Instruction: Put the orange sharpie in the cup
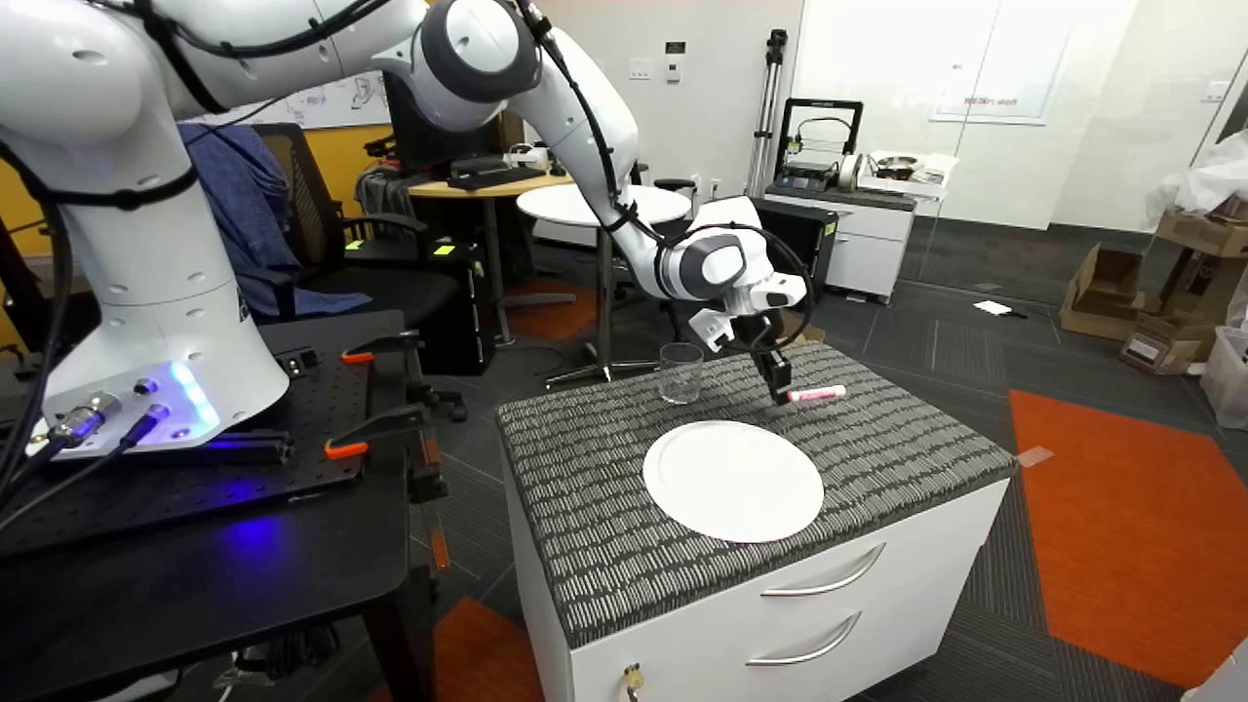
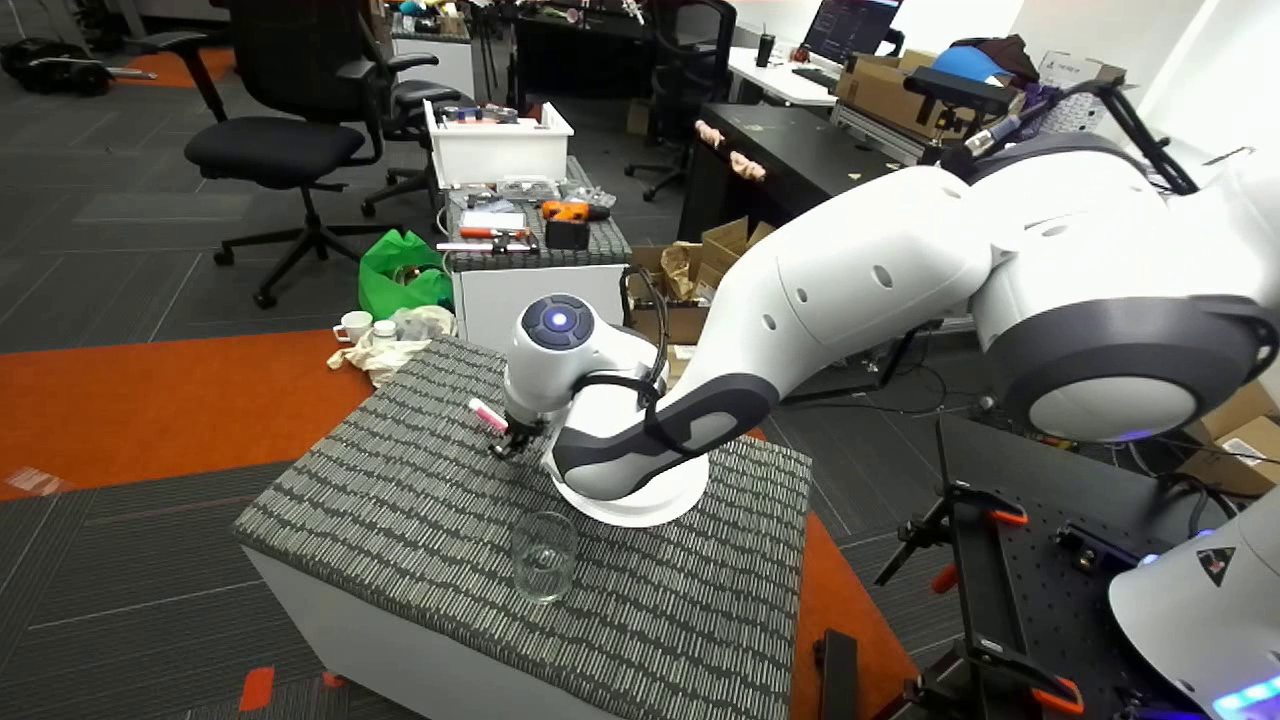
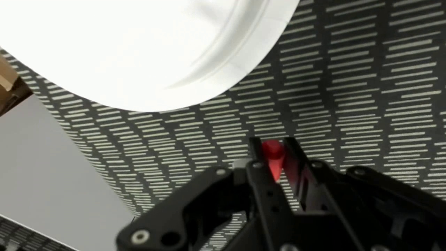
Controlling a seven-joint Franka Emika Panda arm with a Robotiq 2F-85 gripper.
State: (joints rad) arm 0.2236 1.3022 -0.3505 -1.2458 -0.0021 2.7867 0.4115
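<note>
1. So, your gripper has its jaws pinched close together, with only a thin gap between the tips, and the sharpie fills that gap.
2. Look at the wrist view: the two black fingers hug the sharpie, one on each side, and you see its round red end just between the tips.
3. In an exterior view, the sharpie sticks out to the right of your jaws, almost level, and it looks pink with a pale end.
4. Your cup is clear, and it stands upright near the jaws, off to their left in an exterior view. In an exterior view, the cup is on the near side of the jaws. You have the sharpie outside the cup.
5. A white plate lies flat near the jaws too. In the wrist view you see it past the tips, up and to the left. In an exterior view, the robot arm hides part of it.
6. Below your jaws you have a dark striped top, and it sits on a white cabinet. You can't tell from these views if the jaws or the sharpie touch that top.
</note>
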